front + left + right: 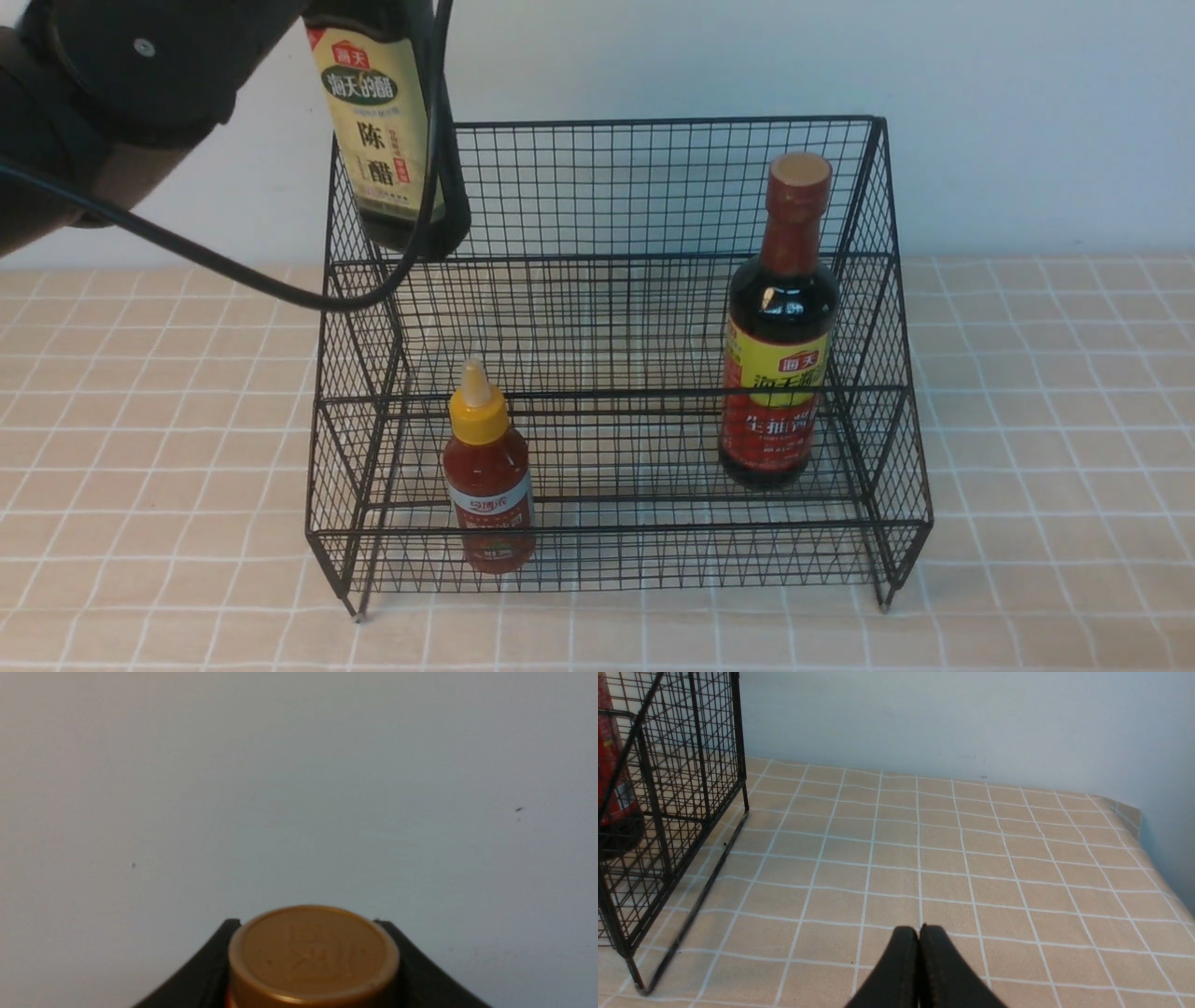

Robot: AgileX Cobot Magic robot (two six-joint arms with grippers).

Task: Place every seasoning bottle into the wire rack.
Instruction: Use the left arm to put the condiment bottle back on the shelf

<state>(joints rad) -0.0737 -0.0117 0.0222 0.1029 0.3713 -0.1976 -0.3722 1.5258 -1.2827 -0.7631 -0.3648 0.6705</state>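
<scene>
My left gripper [307, 925] is shut on the neck of the tall dark seasoning bottle [387, 121]; its gold cap [310, 952] sits between the black fingers [210, 970]. That bottle, with its beige label, hangs upright over the left rear corner of the black wire rack [607, 122], its base above the upper tier. The small red sauce bottle [487, 476] with a yellow nozzle stands on the lower tier at the left. The dark bottle with a red neck [782, 345] stands at the rack's right. My right gripper [919, 929] is shut and empty above the cloth, beside the rack [691, 765].
A beige checked cloth [1055, 439] covers the table, with a pale wall [1027, 112] close behind the rack. A black cable [233, 271] loops from my left arm [121, 84] across the rack's left side. The cloth's far edge [1134, 812] shows in the right wrist view.
</scene>
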